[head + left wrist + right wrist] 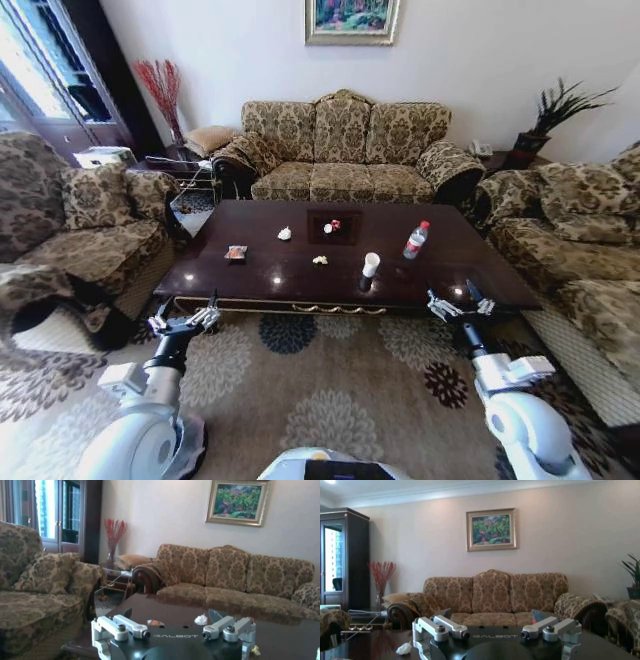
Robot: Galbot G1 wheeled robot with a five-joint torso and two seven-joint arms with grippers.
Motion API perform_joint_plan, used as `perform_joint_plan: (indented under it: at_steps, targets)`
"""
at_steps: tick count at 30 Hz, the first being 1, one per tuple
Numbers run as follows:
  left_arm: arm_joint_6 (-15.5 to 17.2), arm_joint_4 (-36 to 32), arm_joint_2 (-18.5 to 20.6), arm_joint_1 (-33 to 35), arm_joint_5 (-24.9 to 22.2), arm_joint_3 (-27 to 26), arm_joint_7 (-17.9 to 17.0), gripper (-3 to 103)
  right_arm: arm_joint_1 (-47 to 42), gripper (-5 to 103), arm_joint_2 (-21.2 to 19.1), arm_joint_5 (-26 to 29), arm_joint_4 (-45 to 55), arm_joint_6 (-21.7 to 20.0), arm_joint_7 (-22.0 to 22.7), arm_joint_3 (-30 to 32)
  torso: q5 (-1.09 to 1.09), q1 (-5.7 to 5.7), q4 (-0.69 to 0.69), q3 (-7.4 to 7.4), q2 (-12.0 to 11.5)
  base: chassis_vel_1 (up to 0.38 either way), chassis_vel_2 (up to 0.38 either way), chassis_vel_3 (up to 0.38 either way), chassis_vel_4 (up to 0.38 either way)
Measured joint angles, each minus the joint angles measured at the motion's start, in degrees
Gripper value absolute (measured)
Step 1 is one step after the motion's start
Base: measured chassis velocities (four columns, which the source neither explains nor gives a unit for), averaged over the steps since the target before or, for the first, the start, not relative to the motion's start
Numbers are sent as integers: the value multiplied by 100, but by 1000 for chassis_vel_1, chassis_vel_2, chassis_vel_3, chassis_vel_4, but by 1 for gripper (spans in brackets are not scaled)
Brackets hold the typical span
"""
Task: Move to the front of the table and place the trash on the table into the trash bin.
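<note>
Table (300,270) bears trash (371,264) beyond left hand (186,321), right hand (458,303); both open, empty.

A home living room. Patterned brown sofas (342,150) ring a dark glossy coffee table (300,270) at 12, 9 and 3 o'clock, on a floral rug (320,390). A framed painting (350,20) hangs above the far sofa, red dried stems (160,90) stand at 11 o'clock, a potted plant (545,120) at 1.

Both arms reach forward, left end effector (186,320) and right end effector (458,301) spread wide.
</note>
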Motion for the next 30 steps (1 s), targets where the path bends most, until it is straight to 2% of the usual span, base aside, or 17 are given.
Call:
perform_joint_plan:
  at_steps: [8, 14, 16, 20, 26, 30]
  targets:
    - [-68, 865, 484, 202, 136, -250, -20, 100, -65, 100, 156, -80, -131, 78, -127, 22, -1, 13, 0, 6, -5, 11, -1, -7, 2]
    - [16, 1517, 1099, 538, 198, -313, -7, 100, 53, 100, 515, -281, -422, 277, -149, 7, 0, 5, -1, 2, -4, -10, 11, 8, -6]
    - [27, 1594, 1168, 573, 198, -343, -2, 100, 43, 100, 530, -295, -445, 297, -158, -3, 0, 4, -1, 2, -3, 0, 0, 0, 0]
    - [73, 2270, 1635, 813, 178, -416, 134, 100, 10, 100, 528, -306, -591, 338, -205, -46, -1, 5, -2, 3, -3, 0, 0, 0, 0]
    - [125, 2836, 1744, 817, 136, -277, 227, 100, 32, 100, 442, -244, -600, 316, -216, -3, -3, 7, 1, 3, -4, 0, 0, 0, 0]
    - [245, 3106, 1695, 810, -108, -215, 251, 100, 34, 100, 544, -248, -630, 297, -255, -37, -2, 6, -3, 3, -3, 0, 0, 0, 0]
